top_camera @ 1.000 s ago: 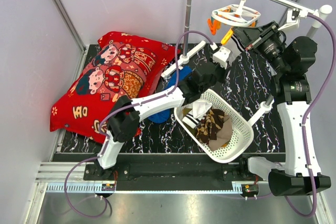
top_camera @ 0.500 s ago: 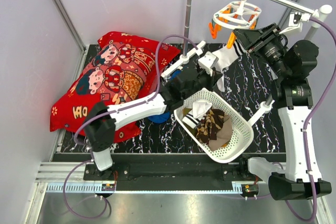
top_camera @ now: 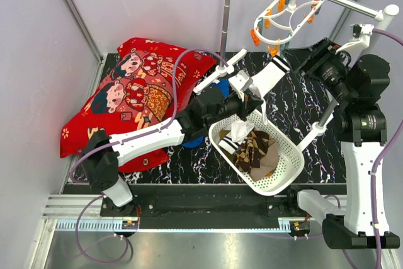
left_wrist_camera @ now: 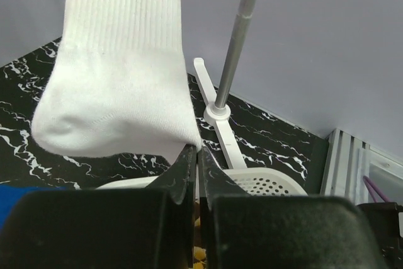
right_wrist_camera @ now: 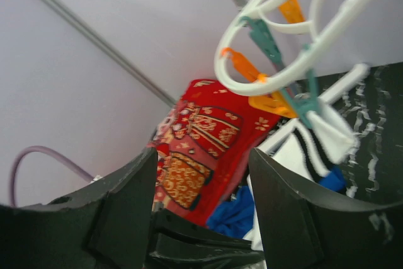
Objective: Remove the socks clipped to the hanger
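Left hand [left_wrist_camera: 196, 153]: closed on lower edge of white sock [left_wrist_camera: 119, 80], drawn taut toward 7 o'clock to unclip it.
Hanger [top_camera: 286, 14]: at 1 o'clock, tilted; grips the sock cuff.
Right hand [right_wrist_camera: 201, 155]: wide, empty, beside Hanger.
Basket [top_camera: 293, 155]: below, to receive socks.

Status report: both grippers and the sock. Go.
Left gripper shut on white sock. Sock cuff clipped in teal peg, hanger tilted. Right gripper open, empty. No obstruction seen.
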Tool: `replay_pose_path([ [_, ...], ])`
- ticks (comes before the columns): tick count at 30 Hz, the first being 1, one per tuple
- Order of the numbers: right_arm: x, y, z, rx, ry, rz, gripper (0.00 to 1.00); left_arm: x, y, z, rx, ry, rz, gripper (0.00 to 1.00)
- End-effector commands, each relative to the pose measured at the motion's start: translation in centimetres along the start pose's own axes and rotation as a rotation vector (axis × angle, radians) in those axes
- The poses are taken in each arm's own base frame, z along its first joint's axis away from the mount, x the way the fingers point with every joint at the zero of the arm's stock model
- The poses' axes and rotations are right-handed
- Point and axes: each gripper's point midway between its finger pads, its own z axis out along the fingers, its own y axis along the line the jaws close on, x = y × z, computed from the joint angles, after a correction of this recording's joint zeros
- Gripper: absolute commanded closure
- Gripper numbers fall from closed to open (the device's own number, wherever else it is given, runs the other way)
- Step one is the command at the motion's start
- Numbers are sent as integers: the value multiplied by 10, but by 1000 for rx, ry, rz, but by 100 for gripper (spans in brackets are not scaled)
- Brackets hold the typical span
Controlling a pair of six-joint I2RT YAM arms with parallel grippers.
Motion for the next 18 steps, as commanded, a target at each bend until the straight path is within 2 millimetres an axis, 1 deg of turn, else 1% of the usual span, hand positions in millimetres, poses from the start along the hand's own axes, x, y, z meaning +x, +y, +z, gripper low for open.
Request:
replay_pose_path([
  [1,-14,-20,-20,161,-53,-140,34,-27,-23,-14,81,-59,2,100],
  [2,-13,-27,-21,193,-48,-152,34,-28,-25,-15,89,-60,-1,100],
  [3,-16,-32,-23,215,-56,-191,34,-29,-27,-16,95,-61,0,100],
  [4,-15,-34,-21,216,-49,-209,34,-31,-30,-17,109,-61,0,100],
  [6,-10,-32,-18,181,-10,-273,33,-30,-34,-18,120,-52,0,100],
  [7,-7,-33,-11,167,11,-288,31,-30,-37,-19,135,-50,0,100],
  [8,-6,-34,-9,159,26,-298,31,-29,-38,-19,139,-46,0,100],
  [9,-3,-30,-6,129,47,-311,31,-30,-40,-20,147,-46,0,100],
  [14,2,-23,12,38,95,-354,30,-29,-48,-23,184,-36,-6,100],
  [18,3,-28,25,12,107,-398,30,-31,-51,-23,200,-34,-5,100],
])
